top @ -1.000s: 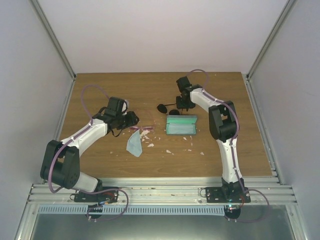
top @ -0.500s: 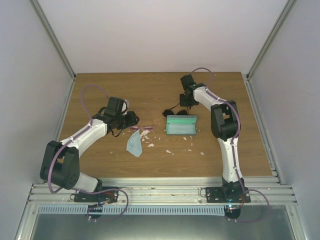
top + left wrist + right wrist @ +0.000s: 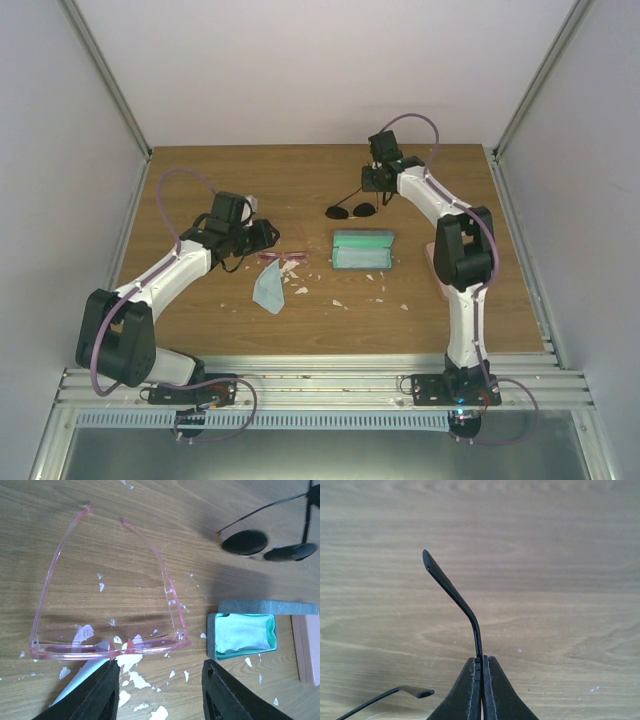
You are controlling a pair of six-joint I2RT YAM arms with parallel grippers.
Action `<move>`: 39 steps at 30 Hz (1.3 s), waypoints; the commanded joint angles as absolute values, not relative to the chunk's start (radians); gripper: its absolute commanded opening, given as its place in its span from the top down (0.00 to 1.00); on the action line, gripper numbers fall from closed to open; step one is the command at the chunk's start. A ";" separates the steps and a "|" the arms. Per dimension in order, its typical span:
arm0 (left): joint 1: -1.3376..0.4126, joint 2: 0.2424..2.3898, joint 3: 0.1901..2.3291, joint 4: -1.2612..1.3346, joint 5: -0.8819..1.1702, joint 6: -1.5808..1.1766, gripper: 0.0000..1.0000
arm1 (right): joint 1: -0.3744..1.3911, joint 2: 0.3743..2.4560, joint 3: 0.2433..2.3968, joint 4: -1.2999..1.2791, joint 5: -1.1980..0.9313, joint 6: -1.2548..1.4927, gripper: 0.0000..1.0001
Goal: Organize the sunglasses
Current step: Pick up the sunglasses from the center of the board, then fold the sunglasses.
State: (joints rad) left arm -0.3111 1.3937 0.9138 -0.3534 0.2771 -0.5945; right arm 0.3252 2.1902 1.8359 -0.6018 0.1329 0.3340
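Note:
The pink sunglasses (image 3: 107, 647) lie unfolded on the wood, arms pointing away, also in the top view (image 3: 282, 257). My left gripper (image 3: 159, 690) is open just short of their front, touching nothing; in the top view it (image 3: 268, 238) sits left of them. My right gripper (image 3: 481, 672) is shut on one thin arm (image 3: 451, 590) of the black sunglasses (image 3: 351, 209). Their dark oval lenses hang behind the open case, also in the left wrist view (image 3: 265, 545). The second arm tip (image 3: 415, 692) shows low left.
An open blue-grey case (image 3: 363, 249) with a teal lining lies mid-table, also in the left wrist view (image 3: 244, 632). A light blue cloth (image 3: 269, 286) lies below the pink pair. A pink case (image 3: 432, 262) sits by the right arm. White flakes (image 3: 340, 300) litter the wood.
My right gripper has carried the black sunglasses back and to the right, away from the open case. The left arm has shifted only slightly.

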 commanded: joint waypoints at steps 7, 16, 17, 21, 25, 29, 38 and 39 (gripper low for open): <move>-0.304 1.350 0.904 -0.263 0.320 -0.618 0.53 | 0.320 1.997 1.734 -0.485 0.144 0.284 1.00; -0.300 1.211 0.907 -0.109 0.380 -0.689 0.50 | 0.320 1.739 1.624 -0.386 -0.043 0.260 1.00; -0.295 1.191 0.905 -0.089 0.390 -0.701 0.50 | 0.320 1.705 1.606 -0.368 -0.073 0.263 0.99; -0.278 1.130 0.916 -0.026 0.470 -0.777 0.40 | 0.320 1.565 1.529 -0.275 -0.205 0.251 0.99; -0.276 1.119 0.961 -0.007 0.583 -0.839 0.36 | 0.320 1.442 1.427 -0.100 -0.388 0.237 0.99; -0.279 1.149 0.976 0.098 0.765 -0.934 0.34 | 0.321 1.371 1.349 0.128 -0.563 0.248 1.00; -0.314 1.191 1.002 0.321 0.994 -1.135 0.32 | 0.331 1.403 1.341 0.487 -0.800 0.363 0.99; -0.319 1.196 1.001 0.351 1.011 -1.165 0.32 | 0.332 1.403 1.329 0.529 -0.819 0.375 0.99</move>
